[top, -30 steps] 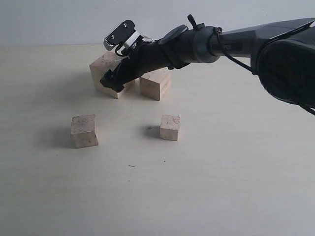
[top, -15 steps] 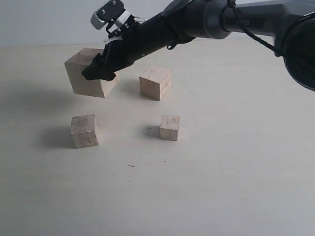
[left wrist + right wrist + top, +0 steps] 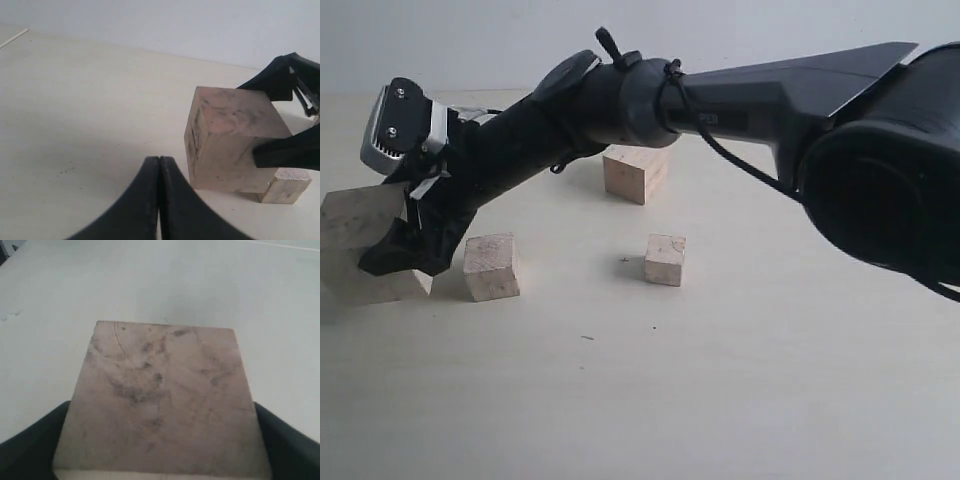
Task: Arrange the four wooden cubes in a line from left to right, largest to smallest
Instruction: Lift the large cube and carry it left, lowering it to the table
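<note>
largest cube [image 3: 352, 245] far left, gripped | three smaller cubes [image 3: 490, 266] on table

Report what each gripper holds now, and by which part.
The right gripper holds the largest cube, its fingers pressed on two opposite side faces. The left gripper is shut and holds nothing.

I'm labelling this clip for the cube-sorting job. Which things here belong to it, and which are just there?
Part of the job:
- largest cube, held in the right gripper
- cube beside it
- back cube
- smallest cube

Just there:
- table
- left gripper, shut and holding nothing
</note>
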Controlling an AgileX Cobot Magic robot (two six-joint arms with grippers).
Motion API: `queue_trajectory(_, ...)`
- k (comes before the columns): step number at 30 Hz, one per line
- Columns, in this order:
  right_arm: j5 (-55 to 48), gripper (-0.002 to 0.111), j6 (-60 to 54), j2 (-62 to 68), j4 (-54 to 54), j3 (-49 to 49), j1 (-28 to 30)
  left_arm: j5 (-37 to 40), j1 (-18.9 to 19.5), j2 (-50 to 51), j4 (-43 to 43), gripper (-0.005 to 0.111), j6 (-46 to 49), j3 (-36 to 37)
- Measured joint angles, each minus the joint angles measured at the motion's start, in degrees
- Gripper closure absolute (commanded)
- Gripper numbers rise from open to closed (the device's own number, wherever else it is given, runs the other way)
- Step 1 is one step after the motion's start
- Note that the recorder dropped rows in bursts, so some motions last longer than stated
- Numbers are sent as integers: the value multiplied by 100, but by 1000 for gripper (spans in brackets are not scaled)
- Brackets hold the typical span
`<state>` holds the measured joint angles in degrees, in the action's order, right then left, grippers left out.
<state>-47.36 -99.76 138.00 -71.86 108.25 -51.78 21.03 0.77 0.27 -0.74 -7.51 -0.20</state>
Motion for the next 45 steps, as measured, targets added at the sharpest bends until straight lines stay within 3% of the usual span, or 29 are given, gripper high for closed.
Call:
queue_trajectory(7,75,108,684,282,1020,174,66,0,0,0,0,107,0,0)
queue_trajectory(11,-160,108,1618,237,1715,174,378,0,0,0,0,107,0,0)
queue_trajectory(19,-928,108,1913,-39,2134,174,1024,0,0,0,0,107,0,0)
queue_trajectory(31,-1227,108,1804,-100,1867,113,1049,0,0,0,0,107,0,0)
queue_trajectory(39,-646,108,1595,206,1689,113,810,0,0,0,0,107,0,0)
queue_trajectory(45,-824,108,1708,206,1815,113,1115,0,0,0,0,107,0,0)
